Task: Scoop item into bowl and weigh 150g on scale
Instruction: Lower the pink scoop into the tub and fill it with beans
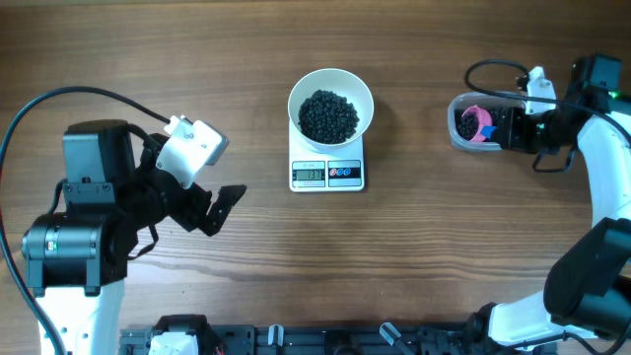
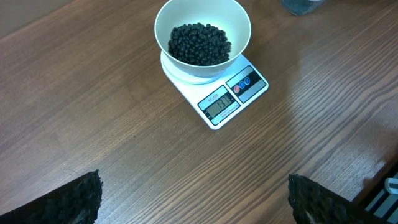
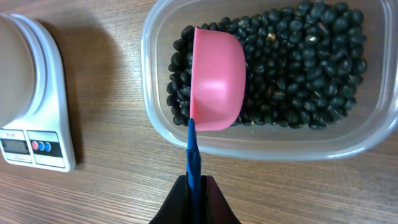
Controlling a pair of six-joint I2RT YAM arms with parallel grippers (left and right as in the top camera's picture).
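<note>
"Many pellets [image 1: 328,115] lie already in the bowl [image 1: 363,99], and the bowl stands on the scale [image 1: 327,183]. Which step is it now?"

"One more scoop, I judge. The right gripper [image 3: 194,183] is closed tight on the blue handle [image 3: 192,149] of the pink scoop [image 3: 216,78]. The scoop is empty, over the pellets inside the clear tub [image 3: 261,148]."

"How to do it well?"

"Push the front edge down into the heap, then turn the scoop level before lifting, so nothing rolls off. Take only a little, I think. The bowl looks well filled, and the digits on the display [image 1: 310,175] I cannot read."

"And the left gripper [image 2: 194,196]?"

"Its jaws are spread wide and hold nothing. It hangs above the table [image 2: 93,112], well apart from the scale. Better it does not come near, because a touch on the scale makes the weight false."
</note>
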